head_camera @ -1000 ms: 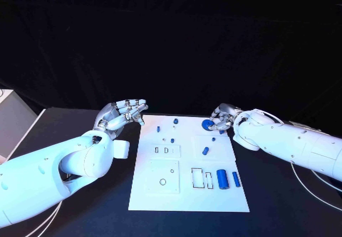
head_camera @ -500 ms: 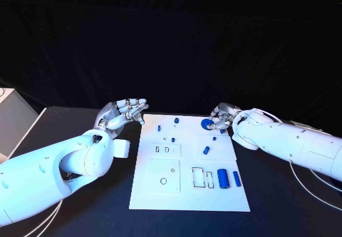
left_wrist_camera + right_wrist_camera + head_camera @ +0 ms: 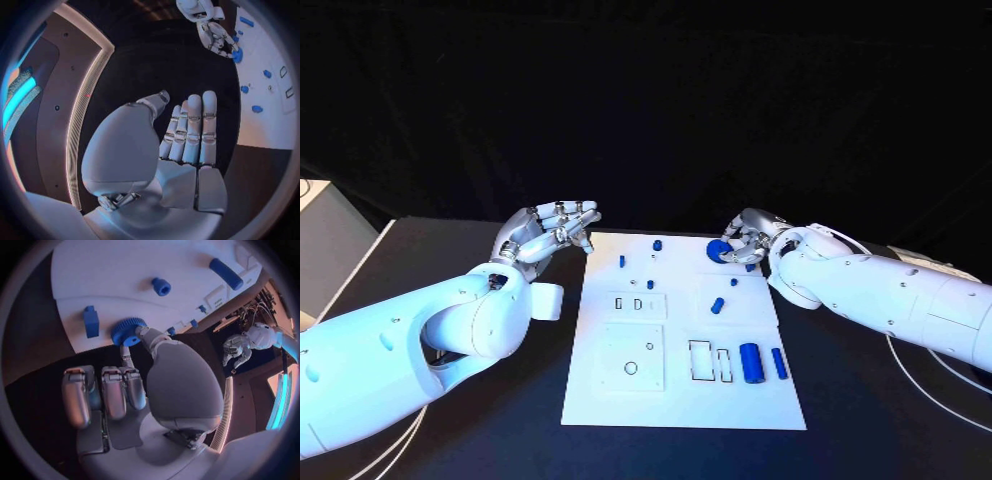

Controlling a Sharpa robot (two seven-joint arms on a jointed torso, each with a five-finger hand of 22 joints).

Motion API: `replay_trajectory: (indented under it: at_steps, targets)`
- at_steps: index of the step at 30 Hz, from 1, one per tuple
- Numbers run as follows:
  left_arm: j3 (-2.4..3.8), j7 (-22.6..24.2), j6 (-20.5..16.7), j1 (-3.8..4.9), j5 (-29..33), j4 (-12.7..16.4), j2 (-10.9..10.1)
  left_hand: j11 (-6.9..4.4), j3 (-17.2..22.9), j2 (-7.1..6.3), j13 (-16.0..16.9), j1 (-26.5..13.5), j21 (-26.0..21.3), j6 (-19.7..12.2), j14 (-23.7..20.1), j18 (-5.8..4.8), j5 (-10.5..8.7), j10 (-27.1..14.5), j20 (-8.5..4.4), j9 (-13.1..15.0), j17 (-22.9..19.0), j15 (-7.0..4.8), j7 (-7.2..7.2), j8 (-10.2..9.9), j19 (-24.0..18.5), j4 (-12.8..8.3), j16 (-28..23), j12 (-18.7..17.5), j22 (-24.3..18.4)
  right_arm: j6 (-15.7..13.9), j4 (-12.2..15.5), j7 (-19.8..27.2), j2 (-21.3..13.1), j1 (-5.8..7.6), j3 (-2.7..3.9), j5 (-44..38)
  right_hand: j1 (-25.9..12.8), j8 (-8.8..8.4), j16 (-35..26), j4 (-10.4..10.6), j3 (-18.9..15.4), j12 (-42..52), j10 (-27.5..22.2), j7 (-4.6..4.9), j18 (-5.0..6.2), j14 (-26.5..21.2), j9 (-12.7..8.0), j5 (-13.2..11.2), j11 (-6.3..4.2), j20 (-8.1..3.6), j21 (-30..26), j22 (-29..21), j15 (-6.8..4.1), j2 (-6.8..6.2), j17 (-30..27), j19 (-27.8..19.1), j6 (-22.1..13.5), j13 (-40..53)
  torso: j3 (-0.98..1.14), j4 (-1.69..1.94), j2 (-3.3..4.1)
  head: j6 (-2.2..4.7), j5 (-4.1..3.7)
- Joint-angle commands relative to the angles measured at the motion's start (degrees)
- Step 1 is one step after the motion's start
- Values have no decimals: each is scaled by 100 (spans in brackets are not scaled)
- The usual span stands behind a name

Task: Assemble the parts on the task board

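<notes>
Right robot hand [image 3: 744,243] is still pinching the blue gear [image 3: 720,251] at the task board [image 3: 684,400], barely shifting; left robot hand [image 3: 557,228] is hovering empty, fingers apart.

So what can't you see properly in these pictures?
- Right hand, head view: its fingers cover much of the blue gear, so the grip is unclear.
- Gear's underside, right wrist view: hidden, so whether it's seated on the task board is unknowable.
- Small blue parts, head view: too tiny to identify.
</notes>
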Motion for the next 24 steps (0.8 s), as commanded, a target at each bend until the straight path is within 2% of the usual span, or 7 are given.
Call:
replay_trajectory:
  at_steps: [1,8,13,18,24]
  targets:
    - [6,35,65,6,-30,4,5,1,-1,14,0,-57,19,-41,-35,81,14,-57,12,-2,-5,20,6,-4,-30,-21,39,4,6,-540,185,7,-27,-9,0,-508,13,74,26,-4,45,12,616,-106,-50,491,110,22,-48,-42,51,1399,-45,53,1033,525,200,1509,5,-5,-4,16,5]
    - [5,34,68,6,-30,-15,7,1,-1,14,0,-57,19,-41,-35,81,14,-57,12,-2,-5,20,6,-4,-30,-21,39,4,6,-880,664,-90,-66,-27,0,-976,-15,81,26,-8,74,12,616,-118,-63,491,122,9,-60,-53,88,1446,-56,24,1033,552,229,1509,6,4,0,40,7]
    - [5,35,71,4,-30,-44,34,2,3,17,2,-60,36,-45,-37,82,14,-64,14,0,-14,20,6,0,-42,-32,48,13,15,-954,869,-160,-14,-44,1,-1193,-32,79,26,-6,82,12,616,-121,-64,492,126,-3,-63,-58,93,1452,-60,7,1036,556,235,1509,-8,0,4,48,-2]
    - [4,34,74,2,-29,-72,66,2,3,17,2,-60,36,-45,-37,82,14,-64,14,0,-14,20,6,0,-42,-32,48,13,15,-962,954,-207,119,-54,-3,-1330,-38,78,26,-6,86,12,616,-121,-65,492,127,-9,-64,-59,95,1455,-61,2,1038,558,235,1509,-17,-17,7,47,-7]
    - [4,34,76,1,-28,-77,82,2,3,17,2,-60,36,-45,-37,82,14,-64,14,0,-14,20,6,0,-42,-32,48,13,15,-914,926,-246,347,-59,-14,-1412,-47,74,25,-4,90,12,616,-121,-67,491,127,-16,-64,-61,100,1462,-62,-4,1032,562,233,1509,-5,9,18,50,-37]
